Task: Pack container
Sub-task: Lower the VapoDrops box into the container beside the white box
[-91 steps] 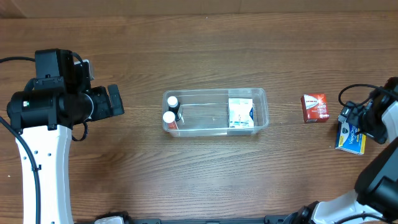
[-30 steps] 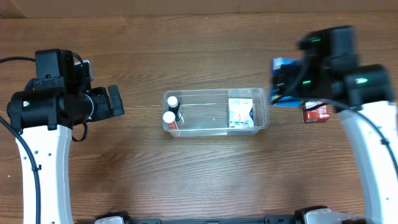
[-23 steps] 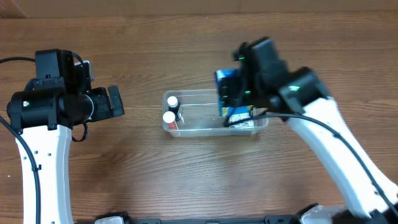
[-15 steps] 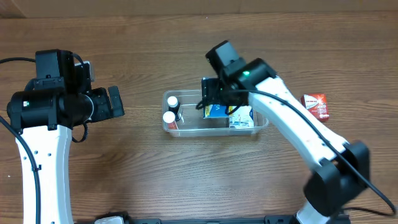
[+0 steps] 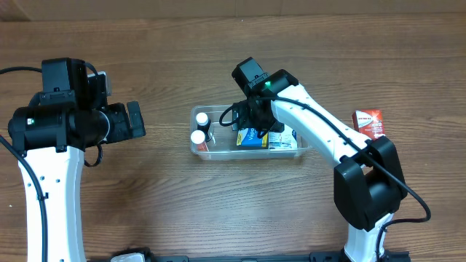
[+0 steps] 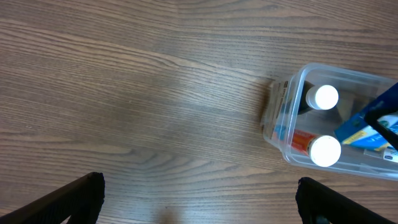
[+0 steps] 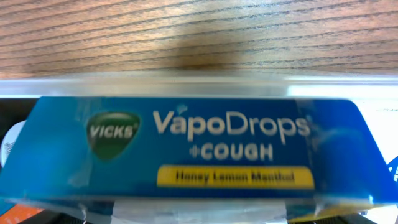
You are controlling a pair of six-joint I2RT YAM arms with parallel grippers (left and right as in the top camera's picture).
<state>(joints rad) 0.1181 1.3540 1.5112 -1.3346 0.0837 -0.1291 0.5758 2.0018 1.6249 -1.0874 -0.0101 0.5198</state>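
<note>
Jaws of the right gripper [image 5: 252,129] are opening around a blue box [image 5: 250,137], which sits low inside the container [image 5: 218,109], about the middle of its length. In the right wrist view the box fills nearly the whole width of the frame, its face reading "VICKS VapoDrops + COUGH, Honey Lemon Menthol"; the fingers themselves do not show there. The tub's clear rim runs as a pale band just above the box's top edge, with wood grain beyond it. In the left wrist view the box sits tilted at the right edge of the frame, a dark part of the gripper against it.

Around the box, the container holds two bottles with white caps at its left end, the upper bottle [image 5: 202,118] and the lower bottle [image 5: 197,137] side by side; the lower one carries an orange-red label. At the right end lies a white and blue carton [image 5: 285,139], partly hidden under the right arm. The clear tub itself sits in the centre of the overhead frame on the wooden table [image 5: 233,211].

A red box [image 5: 369,125] lies on the table well apart from the tub, toward the right edge of the frame.

The left gripper [image 6: 199,202] hovers at centre left of the overhead frame, near the tub's left end, its jaws wide apart and holding nothing.
</note>
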